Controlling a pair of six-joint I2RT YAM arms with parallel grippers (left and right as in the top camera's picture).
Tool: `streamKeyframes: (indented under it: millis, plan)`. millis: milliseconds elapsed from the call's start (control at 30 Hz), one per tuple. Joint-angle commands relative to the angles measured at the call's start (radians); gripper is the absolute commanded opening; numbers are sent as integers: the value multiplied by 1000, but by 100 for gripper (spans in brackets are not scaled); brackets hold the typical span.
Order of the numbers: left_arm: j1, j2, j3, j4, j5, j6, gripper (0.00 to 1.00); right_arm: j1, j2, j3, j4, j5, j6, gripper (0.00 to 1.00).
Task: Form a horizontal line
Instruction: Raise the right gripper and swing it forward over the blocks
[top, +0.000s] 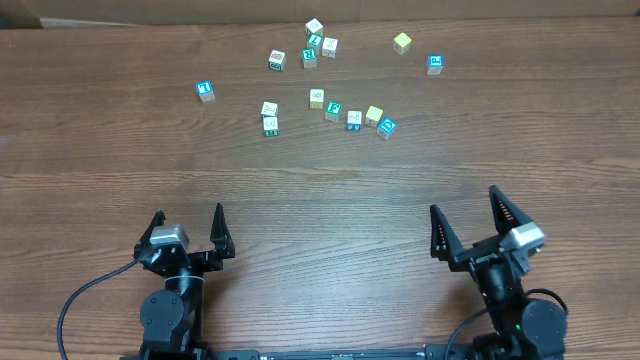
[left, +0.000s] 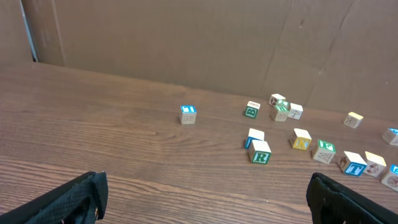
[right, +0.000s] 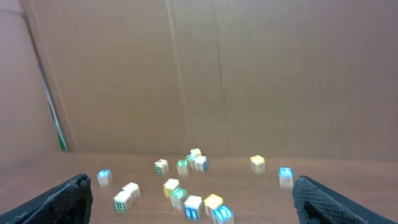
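Cubes (top: 354, 120): scattered over the far half of the table, left of centre to right of centre. Not in a row yet. Closest to a line is a slanted run of five mid-table, some touching, some w/ small gaps.

Tight cluster (top: 315, 41) behind the run, near the far edge. Pair (top: 270, 126) just left of the run, one behind the other. Singles apart: blue cube (top: 205, 91) off to the left, yellow cube (top: 402, 43) and second blue cube (top: 435, 64) far right.

Faces cream/white w/ teal, green or blue marks. Marks too small to read from overhead; left wrist view shows a green R and a blue T.

Table (top: 100, 150): brown wood-grain, matte. Backdrop (left: 155, 43): brown cardboard sheets, seams visible.

L gripper (top: 188, 212), near edge, left side: jaws spread wide, nothing between. R gripper (top: 463, 200), near edge, right side: same, spread and empty. Both well apart from the cubes.
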Motion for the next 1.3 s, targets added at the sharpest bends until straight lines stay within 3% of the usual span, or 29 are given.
streamKeyframes:
  millis: [0, 267, 633, 1267]
  plan:
    - [5, -11, -4, 0, -2, 22, 100, 3, -10, 100, -41, -21, 3, 100]
    - [5, -11, -4, 0, -2, 22, 100, 3, -10, 269, -208, -21, 3, 100]
    - [5, -11, -4, 0, -2, 22, 100, 3, 18, 403, -269, -39, 3, 100]
    - [5, -11, -4, 0, -2, 22, 100, 3, 359, 771, -455, -235, 3, 100]
